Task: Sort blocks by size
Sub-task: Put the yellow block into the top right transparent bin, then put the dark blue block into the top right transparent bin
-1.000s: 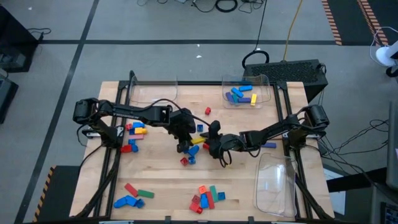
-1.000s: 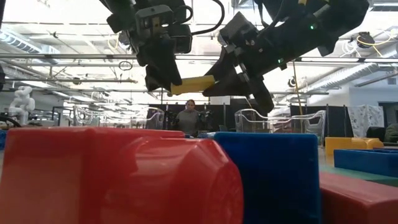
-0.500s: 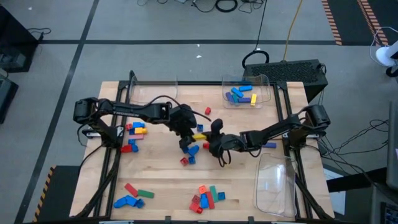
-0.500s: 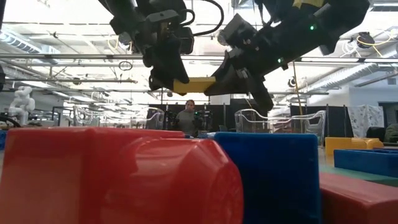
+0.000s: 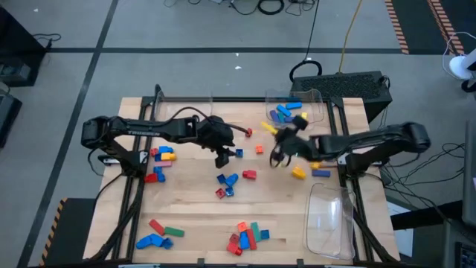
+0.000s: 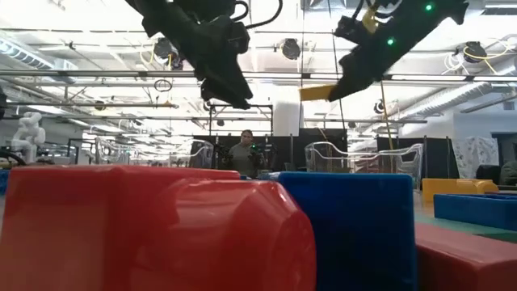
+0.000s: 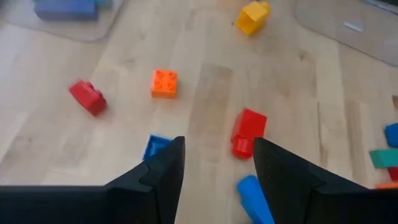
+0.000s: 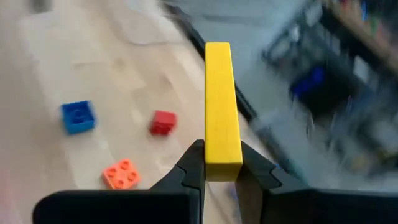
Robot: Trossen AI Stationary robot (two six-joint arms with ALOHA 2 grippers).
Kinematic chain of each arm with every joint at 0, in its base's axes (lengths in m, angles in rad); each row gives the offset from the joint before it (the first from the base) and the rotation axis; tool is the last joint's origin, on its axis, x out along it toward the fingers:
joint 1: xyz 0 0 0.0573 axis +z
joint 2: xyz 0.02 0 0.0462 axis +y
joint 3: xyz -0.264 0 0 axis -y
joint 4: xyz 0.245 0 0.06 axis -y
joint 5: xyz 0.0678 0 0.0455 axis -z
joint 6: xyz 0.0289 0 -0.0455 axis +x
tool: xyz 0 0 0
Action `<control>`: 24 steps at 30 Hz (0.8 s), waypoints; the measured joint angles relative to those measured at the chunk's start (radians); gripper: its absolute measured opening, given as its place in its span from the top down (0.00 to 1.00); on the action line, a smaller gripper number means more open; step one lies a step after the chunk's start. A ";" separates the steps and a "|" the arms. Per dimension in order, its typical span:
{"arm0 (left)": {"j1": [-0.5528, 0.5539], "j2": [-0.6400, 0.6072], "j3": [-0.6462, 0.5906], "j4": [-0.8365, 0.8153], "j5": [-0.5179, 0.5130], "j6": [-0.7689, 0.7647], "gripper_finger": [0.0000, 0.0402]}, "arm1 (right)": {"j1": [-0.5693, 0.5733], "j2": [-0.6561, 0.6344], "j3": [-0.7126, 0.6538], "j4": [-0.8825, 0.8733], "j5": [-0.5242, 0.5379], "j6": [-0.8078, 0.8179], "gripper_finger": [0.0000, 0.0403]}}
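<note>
My right gripper [image 8: 222,168] pinches a long yellow bar [image 8: 221,106], held above the table toward two o'clock, just beside the back tray [image 5: 318,100]. Only my right wrist view shows the grip plainly; overhead it blurs. My left gripper [image 7: 216,168], near table centre, stands parted on nothing. Its wrist view shows a red block [image 7: 248,132] and an orange block [image 7: 164,82] beyond. The back tray holds blue blocks [image 5: 282,113]. The clear tray [image 5: 331,219] at four o'clock shows nothing inside.
</note>
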 joint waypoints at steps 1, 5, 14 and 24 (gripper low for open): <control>-0.001 0.000 0.000 0.006 -0.007 0.005 0.52 | -0.036 -0.020 0.000 -0.033 -0.021 0.063 0.91; -0.008 0.008 0.000 0.056 -0.032 0.006 0.52 | -0.196 -0.053 0.000 -0.127 -0.175 0.243 0.91; -0.057 0.008 0.000 0.068 -0.042 0.034 0.52 | -0.460 0.003 0.000 -0.139 -0.398 0.376 0.80; -0.100 0.017 0.000 0.091 -0.155 0.161 0.52 | -0.510 -0.007 0.000 -0.126 -0.423 0.315 0.65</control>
